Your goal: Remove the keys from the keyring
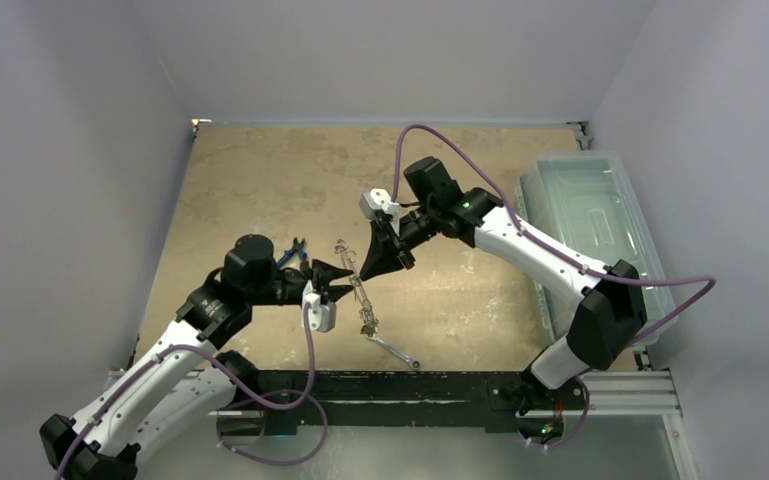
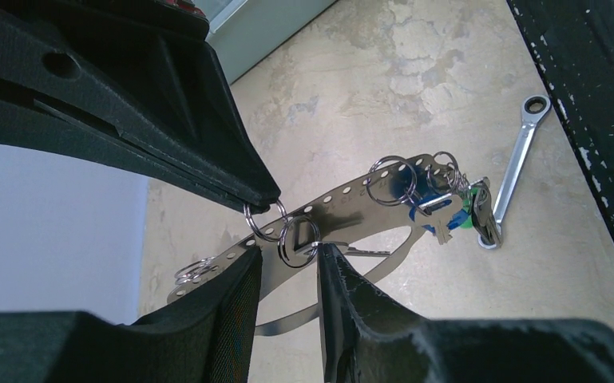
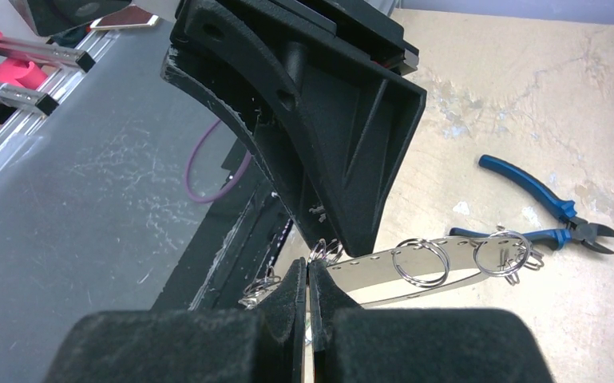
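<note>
We log: right fingers [image 3: 287, 307] clenched on keyring [image 2: 343, 203] strip | left fingers [image 2: 231, 319] spread, straddling it alongside | keys [image 2: 451, 214] bunch down-strip toward the wrench [image 2: 515, 159], nearer left arm.

I see blue-handled pliers [image 3: 539, 199] lying on the tan table [image 1: 260, 180], at the right of the right wrist view. A silver wrench [image 2: 517, 159] lies near the black rail [image 2: 587, 88]. At the top view's right edge stands a clear bin [image 1: 600, 215], perhaps lidded.

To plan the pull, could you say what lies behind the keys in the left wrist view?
The wrench, lying on the table; the keys cover part of its lower end.
</note>
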Controlling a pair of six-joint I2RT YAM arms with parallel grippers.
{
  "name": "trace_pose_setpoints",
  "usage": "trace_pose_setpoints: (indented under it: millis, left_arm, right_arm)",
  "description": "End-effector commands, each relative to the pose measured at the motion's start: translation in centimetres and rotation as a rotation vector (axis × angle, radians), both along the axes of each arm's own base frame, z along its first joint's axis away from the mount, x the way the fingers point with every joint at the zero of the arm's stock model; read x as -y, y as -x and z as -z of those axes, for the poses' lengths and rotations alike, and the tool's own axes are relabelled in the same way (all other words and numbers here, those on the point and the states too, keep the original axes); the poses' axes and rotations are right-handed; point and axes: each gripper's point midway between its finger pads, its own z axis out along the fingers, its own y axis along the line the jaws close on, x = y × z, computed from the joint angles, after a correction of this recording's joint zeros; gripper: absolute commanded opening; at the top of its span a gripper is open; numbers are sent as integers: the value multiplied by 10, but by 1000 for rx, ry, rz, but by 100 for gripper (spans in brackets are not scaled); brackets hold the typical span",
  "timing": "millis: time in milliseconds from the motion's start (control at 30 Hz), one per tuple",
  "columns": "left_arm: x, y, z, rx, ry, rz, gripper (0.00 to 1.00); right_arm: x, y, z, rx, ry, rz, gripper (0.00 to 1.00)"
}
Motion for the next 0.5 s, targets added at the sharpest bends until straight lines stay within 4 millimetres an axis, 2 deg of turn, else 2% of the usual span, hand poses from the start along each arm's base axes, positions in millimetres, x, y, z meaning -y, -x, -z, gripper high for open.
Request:
trace_pose_setpoints:
  millis: [0,133,333,467]
  left_arm:
    - [7,6,-22,-8,55,29,31]
    - [8,6,-22,-14,58,26,26]
    - [6,-1,-21,-61,69,-37,1]
    - [6,-9,-28,-173,140,-135,0]
  right_arm:
    - [-4,3,-24,42,-67,-36,0]
    - [-4,4,-25,44,-69,-36,0]
    - [-4,5,-26,46,-70,-38,0]
    - [-2,5,-28,53,-75,-39,0]
